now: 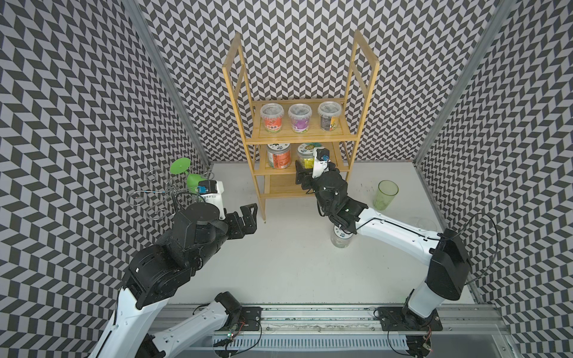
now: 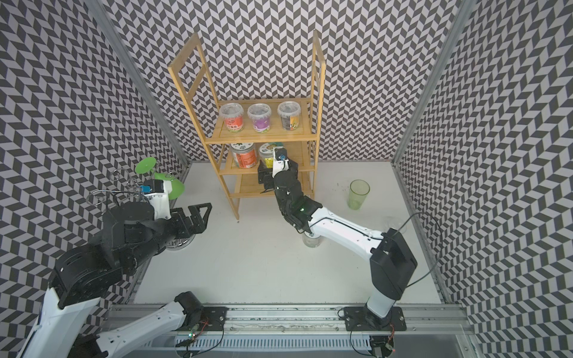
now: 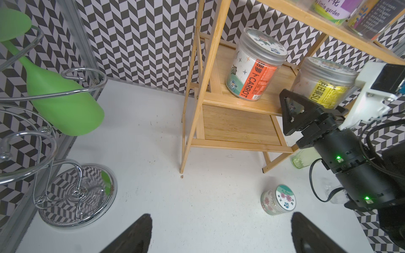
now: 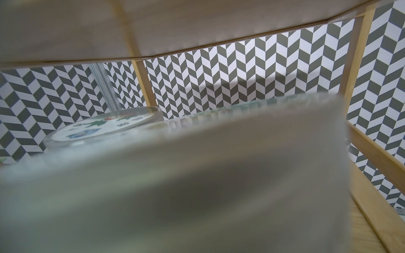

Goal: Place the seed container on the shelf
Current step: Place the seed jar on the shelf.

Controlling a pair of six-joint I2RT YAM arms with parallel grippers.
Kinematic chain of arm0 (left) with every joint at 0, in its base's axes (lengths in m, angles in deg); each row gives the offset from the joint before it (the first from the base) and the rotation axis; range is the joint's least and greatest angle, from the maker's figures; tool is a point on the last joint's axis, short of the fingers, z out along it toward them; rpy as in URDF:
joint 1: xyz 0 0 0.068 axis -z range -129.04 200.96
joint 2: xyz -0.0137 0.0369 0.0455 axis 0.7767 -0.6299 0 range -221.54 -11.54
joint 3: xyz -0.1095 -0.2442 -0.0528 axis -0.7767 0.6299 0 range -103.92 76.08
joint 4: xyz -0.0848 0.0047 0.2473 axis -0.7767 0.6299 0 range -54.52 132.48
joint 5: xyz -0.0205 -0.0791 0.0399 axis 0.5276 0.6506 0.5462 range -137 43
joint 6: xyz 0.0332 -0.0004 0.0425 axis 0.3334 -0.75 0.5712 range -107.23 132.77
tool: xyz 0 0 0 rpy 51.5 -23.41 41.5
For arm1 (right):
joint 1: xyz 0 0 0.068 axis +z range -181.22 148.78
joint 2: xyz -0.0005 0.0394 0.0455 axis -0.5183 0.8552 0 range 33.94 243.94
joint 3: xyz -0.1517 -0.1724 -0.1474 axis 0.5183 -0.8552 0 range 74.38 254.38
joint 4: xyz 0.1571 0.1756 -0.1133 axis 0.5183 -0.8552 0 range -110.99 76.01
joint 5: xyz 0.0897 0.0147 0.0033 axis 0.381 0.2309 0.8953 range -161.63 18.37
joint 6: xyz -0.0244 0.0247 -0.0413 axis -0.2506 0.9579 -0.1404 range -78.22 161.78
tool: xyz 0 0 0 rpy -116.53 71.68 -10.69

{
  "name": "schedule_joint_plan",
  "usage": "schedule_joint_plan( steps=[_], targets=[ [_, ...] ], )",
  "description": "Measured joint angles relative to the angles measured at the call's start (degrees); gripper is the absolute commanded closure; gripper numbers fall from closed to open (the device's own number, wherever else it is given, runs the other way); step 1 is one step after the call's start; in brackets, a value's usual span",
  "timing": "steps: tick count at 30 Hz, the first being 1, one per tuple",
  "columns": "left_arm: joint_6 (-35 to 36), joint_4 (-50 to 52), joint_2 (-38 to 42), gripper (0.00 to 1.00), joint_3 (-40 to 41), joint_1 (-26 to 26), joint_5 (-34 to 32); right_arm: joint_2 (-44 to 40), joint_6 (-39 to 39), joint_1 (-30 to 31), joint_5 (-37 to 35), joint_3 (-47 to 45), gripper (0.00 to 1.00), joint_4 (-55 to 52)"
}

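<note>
- On the middle tier of the bamboo shelf (image 1: 279,140), the yellow-labelled seed jar (image 3: 322,87) stands upright, just beside the carrot seed jar (image 3: 252,65).
- The right hand (image 1: 305,171) reaches in from the front at that jar. One black finger (image 3: 285,124) shows by the jar's lower wall on the carrot-jar side; the other is hidden.
- Whether this hand grips the jar or stands free of it, I cannot tell; the right wrist view is filled with the jar's blurred side.
- The left hand (image 3: 221,238) hangs over the bench (image 1: 279,263), released wide, holding nothing.
- A small flower-lidded jar (image 3: 278,199) stands on the bench under the right arm.
</note>
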Motion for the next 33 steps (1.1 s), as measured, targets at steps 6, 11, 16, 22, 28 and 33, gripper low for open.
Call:
schedule_joint_plan(
  steps=[6,11,16,22,28,33],
  targets=[
    [0.8,0.0,-0.3,0.00,0.1,0.0,0.0,0.0,0.0,0.0,0.0,0.0,0.06,0.2],
    [1.4,0.0,-0.6,0.00,0.1,0.0,0.0,0.0,-0.4,0.0,0.0,0.0,0.04,0.1],
    [1.9,0.0,-1.0,0.01,0.2,0.0,0.0,0.0,-1.0,0.0,0.0,0.0,0.04,0.1],
    [2.4,-0.2,-1.3,0.00,0.2,0.0,0.0,0.0,-2.2,-0.1,0.0,0.0,0.07,-0.2],
    [3.0,-0.4,-1.6,0.00,0.3,0.0,0.0,-0.1,-3.0,-0.3,0.0,0.0,0.00,-0.3],
    [3.1,-0.4,-1.9,0.00,0.3,0.0,0.0,-0.4,-3.6,-0.3,-0.2,0.0,0.00,-0.3]
  ],
)
